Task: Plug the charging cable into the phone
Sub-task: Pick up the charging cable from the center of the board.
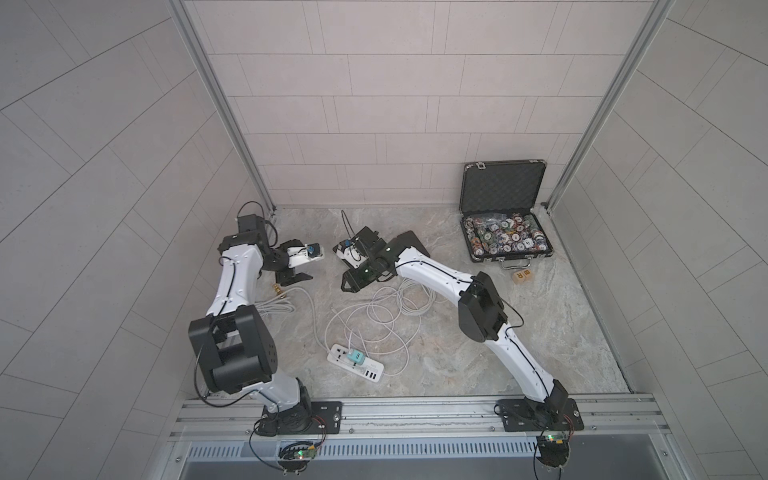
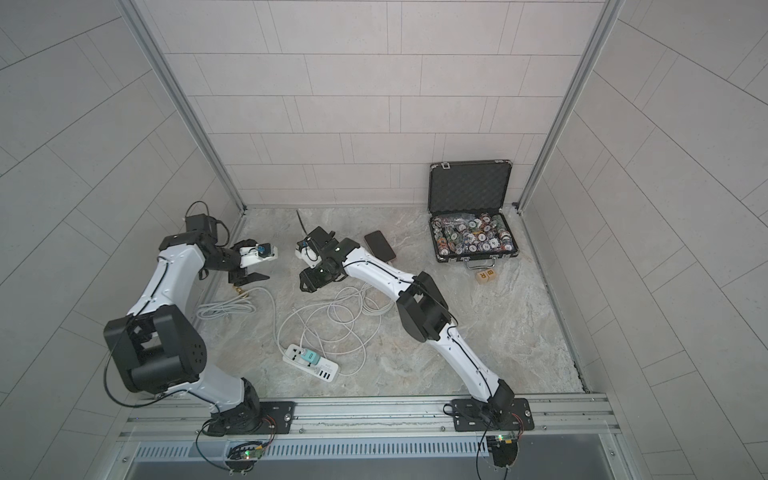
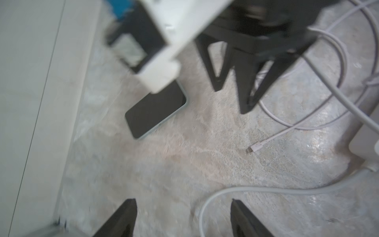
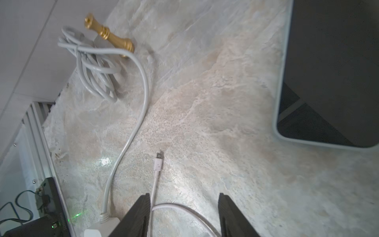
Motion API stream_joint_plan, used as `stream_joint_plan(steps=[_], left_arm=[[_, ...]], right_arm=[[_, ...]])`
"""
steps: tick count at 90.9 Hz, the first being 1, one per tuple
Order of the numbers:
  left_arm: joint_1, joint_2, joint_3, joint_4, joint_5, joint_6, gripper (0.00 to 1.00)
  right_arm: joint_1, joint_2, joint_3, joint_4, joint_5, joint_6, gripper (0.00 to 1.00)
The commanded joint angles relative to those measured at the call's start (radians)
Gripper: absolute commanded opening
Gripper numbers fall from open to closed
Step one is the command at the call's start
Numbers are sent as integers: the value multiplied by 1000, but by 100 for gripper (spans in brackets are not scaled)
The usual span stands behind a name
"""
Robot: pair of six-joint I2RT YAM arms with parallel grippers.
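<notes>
Both claws stood open and empty over the stone-patterned tabletop (image 1: pixel 457 353). The left gripper (image 3: pixel 182 202) was near the side wall, and the right gripper (image 4: pixel 184 196) hovered above the table, with the cord lying below. The phone (image 2: pixel 379 245) lay flat beyond the right wrist, apparently screen up. Rigid and slick, it would likely skate unless braced by its long edges. The charging cable (image 1: pixel 374 320) sprawled in limp, light loops. Its connector (image 4: pixel 159 156) lay free, apart from the phone, and the stiff plug housing looked the best hold.

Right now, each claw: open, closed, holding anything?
Left claw: open, empty.
Right claw: open, empty.
</notes>
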Motion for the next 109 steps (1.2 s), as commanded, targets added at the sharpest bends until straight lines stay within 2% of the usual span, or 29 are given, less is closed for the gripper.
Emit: stream_joint_plan(steps=[1, 10, 21, 33, 45, 54, 63, 70, 77, 91, 102, 109], left_arm=[[16, -50, -22, 133, 25, -428, 81], [22, -62, -29, 244, -75, -763, 87], [26, -52, -11, 307, -213, -1086, 93], [33, 1, 68, 235, -279, -1360, 93], [54, 60, 135, 156, -257, -1580, 93], [81, 88, 152, 137, -206, -1678, 93], [88, 93, 144, 145, -220, -1720, 93], [88, 96, 146, 140, -221, -1728, 93], [90, 92, 139, 136, -214, -1728, 93], [89, 75, 119, 149, -212, -1757, 93], [90, 81, 139, 141, -236, -1800, 93], [90, 93, 163, 131, -224, -1830, 93]], right_arm=[[54, 19, 48, -86, 161, -70, 56], [106, 35, 48, -93, 223, -80, 55], [152, 61, 60, -109, 300, -85, 55], [182, 103, 79, -123, 339, -85, 54], [190, 141, 91, -102, 396, -89, 50], [190, 166, 91, -71, 423, -94, 45], [192, 191, 108, -59, 427, -91, 38], [196, 207, 112, -56, 420, -89, 30], [207, 232, 113, -55, 444, -98, 14], [212, 241, 110, -65, 558, -82, 0], [209, 179, 103, -69, 658, -95, 0], [188, 116, 82, -56, 626, -88, 0]])
